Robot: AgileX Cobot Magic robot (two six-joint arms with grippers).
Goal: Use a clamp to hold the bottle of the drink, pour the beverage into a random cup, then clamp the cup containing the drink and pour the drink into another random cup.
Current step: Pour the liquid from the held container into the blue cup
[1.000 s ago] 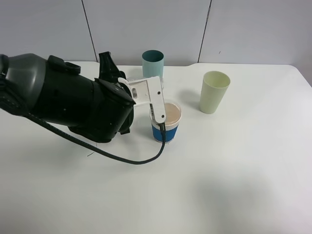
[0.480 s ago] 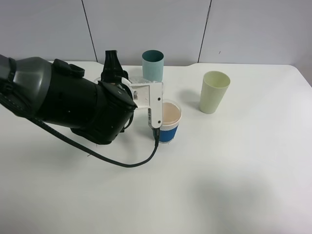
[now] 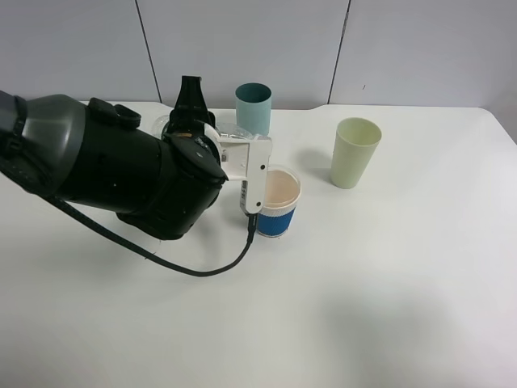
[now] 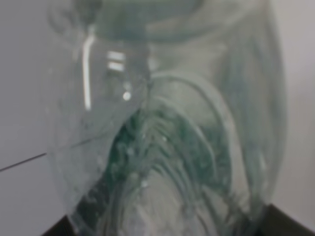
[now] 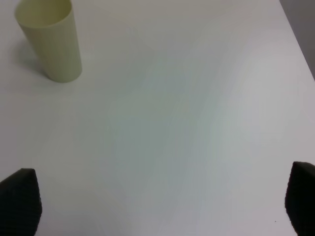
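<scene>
The white table (image 3: 420, 307) filled the high view. The bulky black left arm (image 3: 113, 174) reached in from 9 o'clock. A tall pale green cup (image 3: 354, 152) stood at 2 o'clock from the centre, well apart from the rest. A plain teal plastic tumbler (image 3: 253, 105) stood at 12 o'clock. Just below it stood the short white paper cup with a blue band (image 3: 275, 206), touching the arm's white bracket or just beside it.

The left gripper (image 3: 192, 113) was clamped on the small clear plastic bottle (image 4: 167, 147), held tilted at 10 o'clock from the banded cup. The right gripper (image 5: 160, 209) hung with its jaws apart, holding nothing.

No stream showed, and liquid in the banded cup could not be made out. The first pour was probably finishing. The next move called for setting the bottle down clear of the cups, then gripping the banded cup.
</scene>
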